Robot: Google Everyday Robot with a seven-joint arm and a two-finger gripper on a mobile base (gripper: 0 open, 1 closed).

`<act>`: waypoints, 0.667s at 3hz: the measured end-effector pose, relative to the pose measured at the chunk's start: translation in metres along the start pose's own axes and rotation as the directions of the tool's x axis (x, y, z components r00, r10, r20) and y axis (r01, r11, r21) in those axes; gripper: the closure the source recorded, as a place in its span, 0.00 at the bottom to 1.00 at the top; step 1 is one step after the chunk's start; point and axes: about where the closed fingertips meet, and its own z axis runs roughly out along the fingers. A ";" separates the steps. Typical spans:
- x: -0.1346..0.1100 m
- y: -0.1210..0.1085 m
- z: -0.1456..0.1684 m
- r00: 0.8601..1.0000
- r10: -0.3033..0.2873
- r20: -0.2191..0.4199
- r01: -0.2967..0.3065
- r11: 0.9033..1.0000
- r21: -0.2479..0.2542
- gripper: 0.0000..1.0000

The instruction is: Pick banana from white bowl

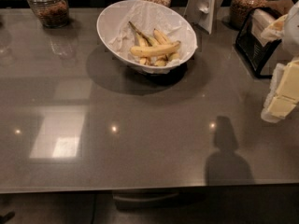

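So the white bowl [117,20] sits around 12 o'clock on the grey counter [140,139], rim slanted, lined with crumpled white paper. The banana [154,49] lies across a few others inside it, toward the bowl's 5 o'clock side. The gripper [282,94] pokes in at the 3 o'clock edge, well apart from the bowl. It's released, not clenched. Glass jar [48,6] at 11 o'clock, black wire rack [254,43] at 2.
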 end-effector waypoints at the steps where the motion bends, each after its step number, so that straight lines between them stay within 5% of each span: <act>1: 0.000 0.000 0.000 1.000 0.000 0.000 0.000 1.000 0.000 0.00; 2: -0.016 -0.026 0.004 0.999 -0.024 0.044 0.022 0.999 0.042 0.00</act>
